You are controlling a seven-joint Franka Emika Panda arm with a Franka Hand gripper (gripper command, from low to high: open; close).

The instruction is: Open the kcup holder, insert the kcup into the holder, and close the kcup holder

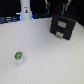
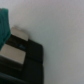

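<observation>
The kcup [image 1: 19,56], a small white pod with a green top, stands alone on the white table toward the exterior view's left front. The black kcup holder [image 1: 63,26], with two stacked drawer fronts, sits at the back toward the exterior view's right, and both drawers look shut. My gripper [image 1: 56,7] hangs as a dark blurred shape above and just behind the holder, far from the kcup. Its jaws are too blurred to read. The wrist view shows a black boxy form [image 2: 27,62] with pale patches, probably the holder, and no kcup.
A tall white bottle-like object [image 1: 25,9] stands at the back toward the exterior view's left. Dark clutter lines the table's back edge [image 1: 7,20]. A teal shape [image 2: 4,25] fills one corner of the wrist view. The white tabletop [image 1: 50,60] lies between kcup and holder.
</observation>
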